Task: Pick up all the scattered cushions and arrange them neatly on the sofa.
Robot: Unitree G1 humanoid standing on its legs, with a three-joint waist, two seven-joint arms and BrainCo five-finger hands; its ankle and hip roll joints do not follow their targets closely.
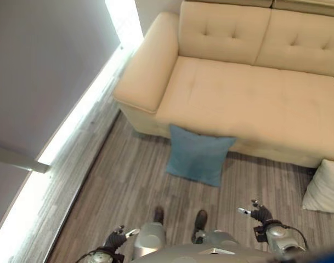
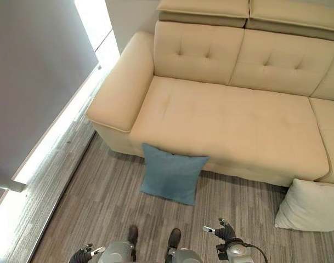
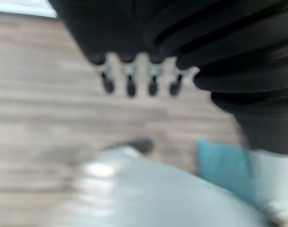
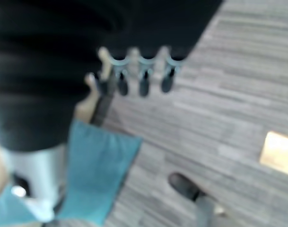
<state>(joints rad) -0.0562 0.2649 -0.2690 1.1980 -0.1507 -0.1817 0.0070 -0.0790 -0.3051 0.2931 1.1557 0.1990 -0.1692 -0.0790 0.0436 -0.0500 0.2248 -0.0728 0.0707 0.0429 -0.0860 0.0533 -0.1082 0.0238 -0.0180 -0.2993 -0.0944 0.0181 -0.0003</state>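
Note:
A blue cushion (image 1: pixel 197 155) leans upright against the front of the beige sofa (image 1: pixel 249 98), standing on the wood floor. A white cushion (image 1: pixel 326 187) rests on the floor at the sofa's right end. My left hand (image 1: pixel 116 239) hangs low at the lower left and my right hand (image 1: pixel 258 212) at the lower right, both well short of the cushions. In each wrist view the fingers (image 3: pixel 129 84) hang straight and hold nothing, and the blue cushion (image 4: pixel 99 170) lies beyond the right hand's fingers (image 4: pixel 144 82).
A grey wall (image 1: pixel 40 71) with a bright light strip (image 1: pixel 73 120) along its base runs down the left side. The sofa's left armrest (image 1: pixel 147 66) stands near that wall. Open wood floor (image 1: pixel 128 192) lies between me and the sofa.

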